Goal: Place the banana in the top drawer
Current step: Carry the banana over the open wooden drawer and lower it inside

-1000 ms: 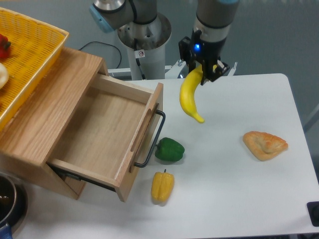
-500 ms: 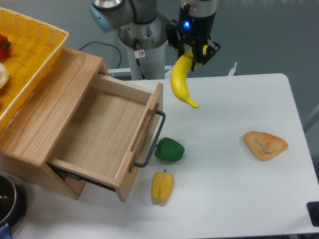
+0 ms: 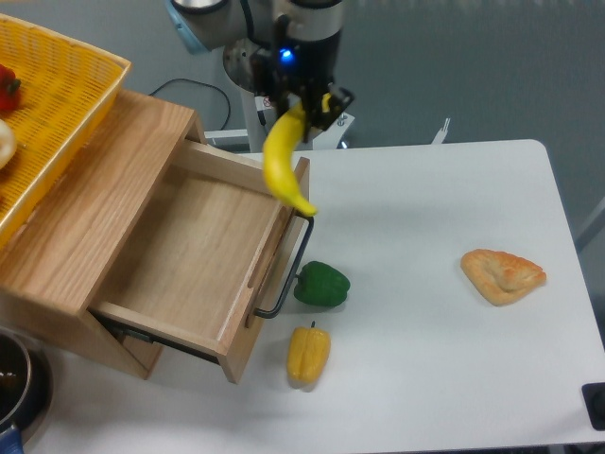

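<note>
Pincer (image 3: 304, 102) gripping one banana (image 3: 283, 163) — one top drawer (image 3: 197, 257), two peppers (image 3: 321, 285)

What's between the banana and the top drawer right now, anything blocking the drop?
Nothing visible. The end effector holds the banana hanging above the top drawer, near its back right corner; the drawer is open and looks empty.

The top drawer (image 3: 194, 251) stood pulled out of the cabinet (image 3: 90, 203) at the table's (image 3: 444, 312) left edge. The banana (image 3: 284, 163) hung from the gripper (image 3: 304, 102) over the drawer's back right corner. A basket (image 3: 52, 113) sat on the cabinet's back left.
</note>
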